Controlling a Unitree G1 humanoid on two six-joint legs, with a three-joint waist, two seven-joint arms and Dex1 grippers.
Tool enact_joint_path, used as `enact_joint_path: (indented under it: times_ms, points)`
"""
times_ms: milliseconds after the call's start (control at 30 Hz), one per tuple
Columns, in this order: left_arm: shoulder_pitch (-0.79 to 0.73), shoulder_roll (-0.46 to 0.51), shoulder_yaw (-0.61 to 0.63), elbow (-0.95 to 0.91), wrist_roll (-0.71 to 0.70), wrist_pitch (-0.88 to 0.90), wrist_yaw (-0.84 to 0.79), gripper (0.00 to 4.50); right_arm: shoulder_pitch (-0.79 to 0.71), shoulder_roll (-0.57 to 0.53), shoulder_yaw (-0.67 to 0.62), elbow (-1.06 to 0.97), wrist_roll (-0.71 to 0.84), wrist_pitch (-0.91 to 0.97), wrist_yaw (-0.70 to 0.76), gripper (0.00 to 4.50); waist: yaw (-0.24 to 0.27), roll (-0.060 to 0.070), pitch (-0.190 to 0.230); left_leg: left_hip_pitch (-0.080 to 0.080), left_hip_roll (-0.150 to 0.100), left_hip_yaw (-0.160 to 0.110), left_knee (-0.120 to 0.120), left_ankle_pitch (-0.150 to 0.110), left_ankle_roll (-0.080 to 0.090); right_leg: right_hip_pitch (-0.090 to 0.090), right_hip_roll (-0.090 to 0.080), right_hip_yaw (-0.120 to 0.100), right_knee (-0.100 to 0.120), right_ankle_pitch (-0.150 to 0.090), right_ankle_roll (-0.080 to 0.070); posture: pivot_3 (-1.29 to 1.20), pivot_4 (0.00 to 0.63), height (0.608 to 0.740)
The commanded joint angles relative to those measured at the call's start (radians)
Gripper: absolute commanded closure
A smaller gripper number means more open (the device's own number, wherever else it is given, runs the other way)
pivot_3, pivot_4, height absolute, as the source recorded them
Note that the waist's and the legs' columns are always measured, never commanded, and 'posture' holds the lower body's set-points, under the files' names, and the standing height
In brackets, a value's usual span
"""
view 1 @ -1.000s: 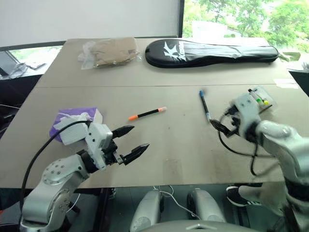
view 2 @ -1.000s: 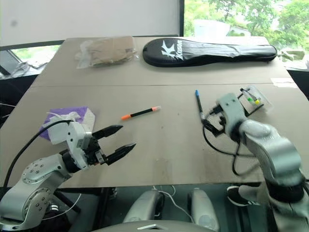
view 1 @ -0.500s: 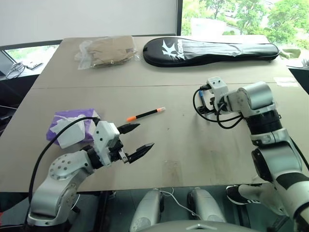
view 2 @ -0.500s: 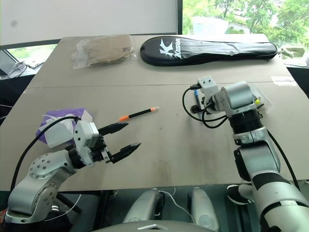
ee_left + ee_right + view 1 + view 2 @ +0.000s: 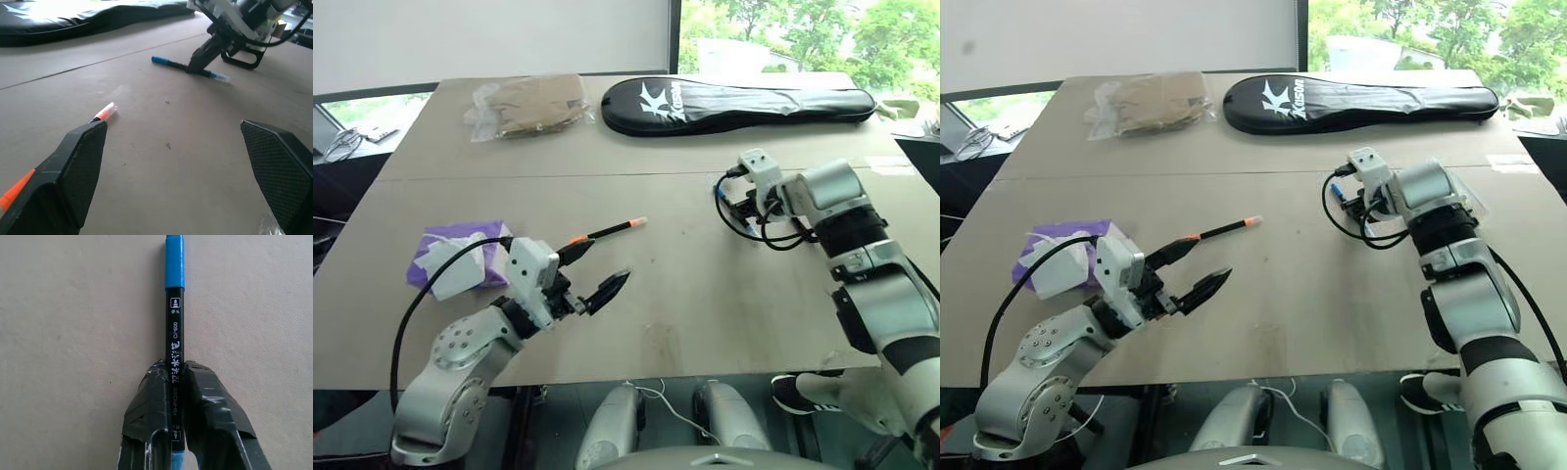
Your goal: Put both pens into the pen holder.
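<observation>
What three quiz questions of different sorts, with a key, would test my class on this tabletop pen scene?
1. True or false: the right gripper is shut on the dark-barrelled pen with the blue cap.
2. Which gripper stands open?
3. The black pen with orange ends lies: A) on the brown table, B) inside the long black racket bag.

Key: 1 true; 2 the left gripper; 3 A.

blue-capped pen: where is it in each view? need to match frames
Left eye: blue-capped pen mid-right on the table, at the right gripper.
Right eye: same spot.
Left wrist: far across the table, jaws clamped on it.
Right wrist: centre, cap up.
Shared landmark: the right gripper.
</observation>
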State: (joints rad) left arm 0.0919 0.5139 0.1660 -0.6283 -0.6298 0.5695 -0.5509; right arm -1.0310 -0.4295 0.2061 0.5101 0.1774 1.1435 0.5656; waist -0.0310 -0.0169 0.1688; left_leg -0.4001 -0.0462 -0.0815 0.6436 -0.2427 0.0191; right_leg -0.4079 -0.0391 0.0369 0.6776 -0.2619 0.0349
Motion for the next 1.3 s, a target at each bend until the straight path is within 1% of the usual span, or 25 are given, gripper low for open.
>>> enact_joint_path:
  times_ms: [33, 100, 167, 233, 300, 367, 433, 467, 533, 600, 667, 733, 767, 833, 933, 1033, 1133, 1300]
  points:
    - [-0.086, -0.025, 0.049, -0.036, -0.206, 0.201, 0.154, 0.0, 0.097, -0.038, -0.061, -0.284, 0.068, -0.065, 0.071, 4.45, -0.001, 0.0, 0.0, -0.001, 0.0, 0.0, 0.0, 0.0, 0.0, 0.0, 0.0, 0.0, 0.0, 0.0, 0.0, 0.0, 0.15, 0.74]
    - [-0.128, -0.039, 0.072, -0.021, -0.293, 0.281, 0.226, 0.0, 0.16, -0.054, -0.07, -0.439, 0.098, -0.108, 0.105, 4.45, -0.006, 0.0, 0.001, -0.002, 0.0, -0.001, 0.002, 0.0, 0.0, -0.001, 0.0, -0.001, 0.0, 0.0, 0.0, 0.0, 0.15, 0.74]
    - [-0.161, -0.053, 0.086, -0.01, -0.362, 0.311, 0.265, 0.0, 0.191, -0.054, -0.09, -0.546, 0.148, -0.064, 0.122, 4.45, -0.013, 0.001, 0.001, -0.002, 0.0, 0.0, 0.002, 0.0, 0.0, -0.001, 0.001, 0.0, 0.001, 0.0, 0.0, 0.0, 0.15, 0.74]
    - [-0.228, -0.098, 0.098, 0.051, -0.46, 0.343, 0.334, 0.0, 0.226, -0.024, -0.119, -0.708, 0.228, -0.024, 0.129, 4.45, -0.01, 0.001, 0.001, -0.001, 0.001, 0.001, 0.002, 0.0, 0.0, -0.002, 0.002, 0.001, 0.001, 0.0, 0.0, 0.0, 0.15, 0.74]
    - [-0.288, -0.123, 0.095, 0.09, -0.528, 0.367, 0.381, 0.0, 0.252, 0.004, -0.13, -0.813, 0.269, 0.023, 0.103, 4.45, -0.008, 0.0, 0.0, -0.002, 0.001, -0.002, 0.003, 0.0, 0.0, -0.001, 0.002, -0.001, 0.002, 0.0, 0.0, 0.0, 0.15, 0.74]
    - [-0.323, -0.106, 0.058, 0.097, -0.512, 0.387, 0.383, 0.0, 0.275, 0.023, -0.139, -0.852, 0.264, 0.032, 0.057, 4.45, -0.005, 0.0, 0.0, -0.002, 0.001, -0.002, 0.004, 0.0, 0.0, -0.001, 0.002, -0.002, 0.002, 0.0, 0.0, 0.0, 0.15, 0.74]
    - [-0.349, -0.089, 0.024, 0.097, -0.491, 0.396, 0.373, 0.0, 0.285, 0.051, -0.199, -0.864, 0.275, 0.042, 0.007, 4.45, 0.0, 0.0, 0.0, -0.002, 0.0, -0.002, 0.005, 0.0, -0.001, 0.0, 0.001, -0.002, 0.001, 0.0, 0.0, 0.0, 0.15, 0.74]
    - [-0.36, -0.084, 0.012, 0.097, -0.483, 0.396, 0.37, 0.0, 0.288, 0.044, -0.22, -0.87, 0.265, 0.037, -0.019, 4.45, 0.002, 0.0, 0.0, -0.002, -0.001, -0.002, 0.005, 0.001, -0.001, 0.0, 0.001, -0.002, 0.001, 0.0, 0.0, 0.0, 0.15, 0.74]
    - [-0.373, -0.072, -0.007, 0.095, -0.457, 0.383, 0.36, 0.0, 0.329, 0.011, -0.285, -0.89, 0.255, -0.056, -0.022, 4.45, 0.012, 0.0, 0.001, -0.002, -0.002, -0.002, 0.005, 0.002, -0.003, 0.0, 0.0, -0.002, 0.001, 0.0, 0.0, 0.0, 0.15, 0.74]
    - [-0.376, -0.062, -0.018, 0.091, -0.428, 0.366, 0.347, 0.0, 0.389, -0.058, -0.349, -0.908, 0.238, -0.208, 0.023, 4.45, 0.023, 0.0, 0.001, -0.002, -0.002, -0.002, 0.005, 0.002, -0.004, 0.0, 0.0, -0.002, 0.0, 0.0, 0.0, 0.0, 0.15, 0.74]
    - [-0.374, -0.056, -0.026, 0.085, -0.409, 0.352, 0.334, 0.0, 0.424, -0.109, -0.384, -0.919, 0.23, -0.306, 0.048, 4.45, 0.023, 0.0, 0.001, -0.003, -0.002, -0.003, 0.005, 0.002, -0.004, 0.0, 0.0, -0.003, -0.001, 0.0, 0.001, 0.0, 0.15, 0.74]
    - [-0.369, -0.051, -0.033, 0.075, -0.391, 0.337, 0.315, 0.0, 0.442, -0.143, -0.409, -0.916, 0.221, -0.367, 0.048, 4.45, 0.016, 0.0, 0.001, -0.003, -0.002, -0.002, 0.005, 0.003, -0.004, 0.0, 0.0, -0.002, 0.0, 0.0, 0.001, 0.0, 0.15, 0.74]
    - [-0.363, -0.044, -0.043, 0.058, -0.374, 0.321, 0.292, 0.0, 0.454, -0.162, -0.436, -0.904, 0.204, -0.428, 0.048, 4.45, 0.012, 0.0, 0.001, -0.003, -0.001, -0.001, 0.004, 0.003, -0.004, 0.0, 0.001, -0.002, 0.0, 0.0, 0.001, 0.0, 0.15, 0.74]
    - [-0.337, -0.029, -0.086, 0.014, -0.28, 0.195, 0.168, 0.0, 0.485, -0.232, -0.461, -0.853, 0.134, -0.549, 0.049, 4.45, 0.012, 0.0, 0.001, -0.002, 0.0, 0.001, 0.004, 0.002, -0.004, 0.0, 0.002, 0.001, 0.0, 0.0, 0.0, 0.0, 0.15, 0.74]
    - [-0.323, 0.007, -0.103, -0.004, -0.28, 0.118, -0.021, 0.0, 0.516, -0.303, -0.466, -0.742, 0.052, -0.714, 0.05, 4.45, 0.018, 0.0, 0.001, -0.002, 0.0, 0.002, 0.003, 0.003, -0.005, 0.0, 0.002, 0.001, 0.0, 0.0, 0.0, 0.0, 0.15, 0.74]
    - [-0.344, 0.014, -0.111, 0.022, -0.264, 0.06, -0.116, 0.0, 0.528, -0.314, -0.449, -0.632, 0.004, -0.872, 0.047, 4.45, 0.017, 0.0, 0.001, -0.001, 0.001, 0.004, 0.004, 0.003, -0.004, 0.0, 0.002, 0.003, 0.0, 0.0, 0.0, 0.0, 0.15, 0.74]
    - [-0.355, 0.031, -0.135, 0.026, -0.228, 0.037, -0.165, 0.0, 0.541, -0.313, -0.429, -0.55, -0.032, -0.977, 0.054, 4.45, 0.016, 0.0, 0.001, 0.0, 0.001, 0.005, 0.004, 0.001, -0.002, 0.0, 0.002, 0.004, 0.0, 0.0, 0.0, 0.0, 0.15, 0.74]
    - [-0.348, 0.008, -0.154, -0.009, -0.201, 0.033, -0.12, 0.0, 0.565, -0.297, -0.428, -0.511, -0.028, -1.033, 0.056, 4.45, 0.017, 0.0, 0.001, 0.0, 0.002, 0.005, 0.004, 0.002, -0.002, 0.0, 0.003, 0.004, 0.0, 0.0, 0.0, 0.0, 0.15, 0.74]
